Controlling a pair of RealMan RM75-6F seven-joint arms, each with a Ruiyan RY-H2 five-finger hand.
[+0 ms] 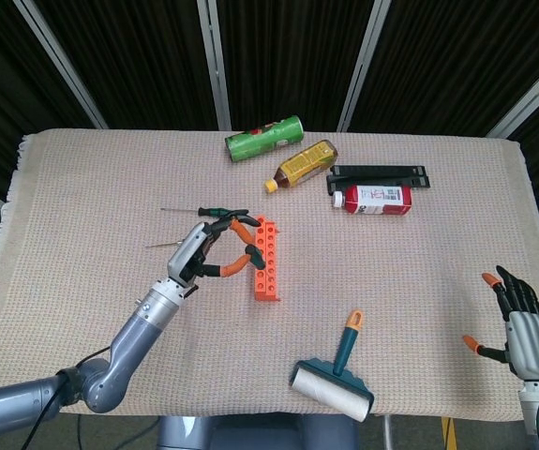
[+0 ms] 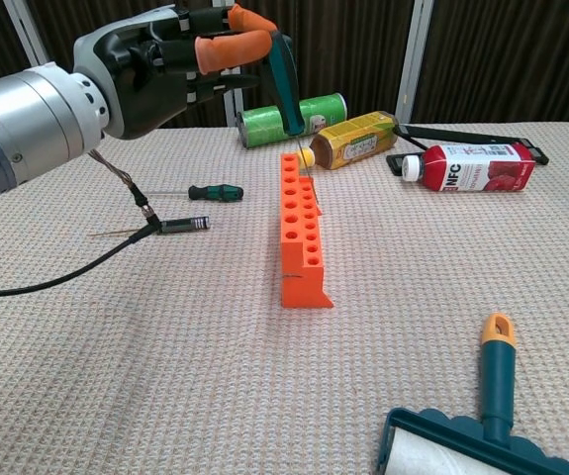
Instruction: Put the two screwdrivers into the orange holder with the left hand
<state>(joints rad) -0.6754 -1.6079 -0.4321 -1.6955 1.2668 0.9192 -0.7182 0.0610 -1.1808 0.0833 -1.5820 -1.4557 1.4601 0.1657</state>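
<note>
Pinching a teal-handled screwdriver (image 2: 286, 74) upright, left robot hand (image 2: 180, 54) raised over orange holder (image 2: 301, 231), shaft tip at its far holes, two more screwdrivers (image 2: 215, 192) lying at holder's nine o'clock on table (image 2: 165, 376), right robot hand (image 1: 524, 336) empty, fingers spread, at table's four o'clock edge.

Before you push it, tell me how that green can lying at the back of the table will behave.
The green can lies on its side, so a push across its length would likely roll it. The woven cloth may slow it a little. It lies close beside the yellow bottle, so rolling that way would probably knock the bottle.
</note>
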